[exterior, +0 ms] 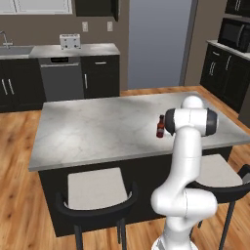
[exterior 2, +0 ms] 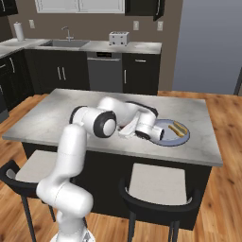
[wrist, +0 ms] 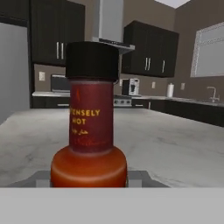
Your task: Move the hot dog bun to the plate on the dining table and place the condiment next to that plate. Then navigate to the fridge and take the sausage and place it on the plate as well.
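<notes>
The condiment [exterior: 160, 127], a dark red bottle with a black cap, stands upright on the dining table [exterior: 97, 127] at my gripper. Up close it rises between my fingertips [wrist: 43, 178]. My gripper [wrist: 89, 177] is shut on its wide base, low over the marble. The pale blue-grey plate [exterior 2: 163, 138] lies near the table's right front edge, just right of my hand. The yellow-tan hot dog bun [exterior 2: 178, 128] rests on it. My arm hides the bottle in the right base view. The sausage is out of view.
Two black stools with pale seats [exterior: 95, 188] [exterior 2: 158, 184] are tucked under the table's near side. Behind the table runs a wall counter with a toaster [exterior: 70, 41], a sink [exterior 2: 64, 43] and a dishwasher [exterior: 61, 78]. Wood floor surrounds the table.
</notes>
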